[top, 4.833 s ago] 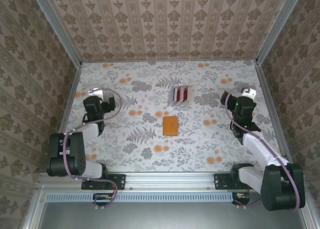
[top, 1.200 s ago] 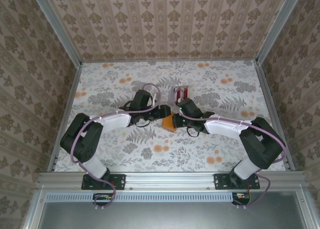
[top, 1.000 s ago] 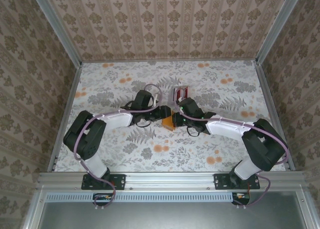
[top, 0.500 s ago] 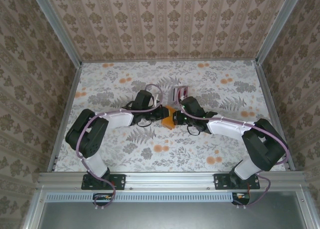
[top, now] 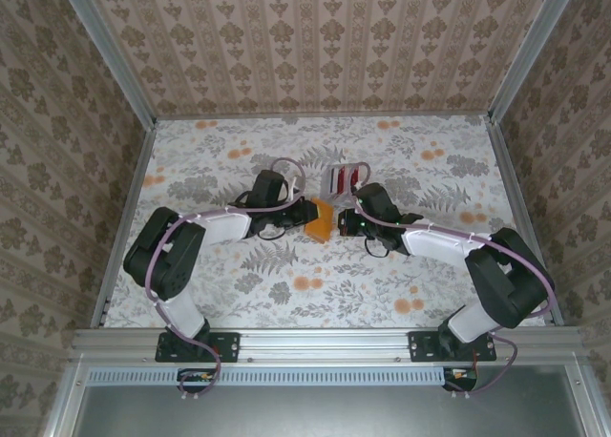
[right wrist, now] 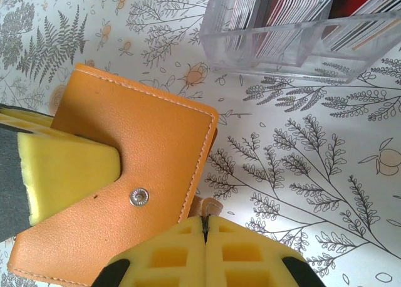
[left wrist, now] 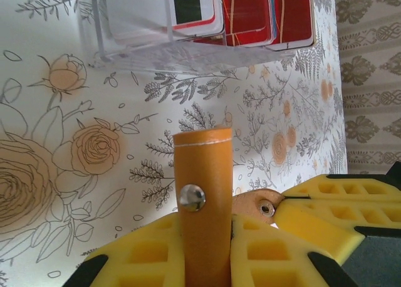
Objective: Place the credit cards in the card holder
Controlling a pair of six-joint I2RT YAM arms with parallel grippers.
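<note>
Looking at a clear rack (top: 344, 179) packing cards (left wrist: 250, 11) upright, mostly red ones. Spotting the card holder (top: 322, 219) just near it, mid-table (top: 220, 284): orange leather, pale stitching, metal snap. Tilting up on edge, long side running toward the rack. Getting clamped by the nearly closed left gripper (left wrist: 203, 237) and pinched at its snap tab by the fully shut right gripper (right wrist: 205, 234).
</note>
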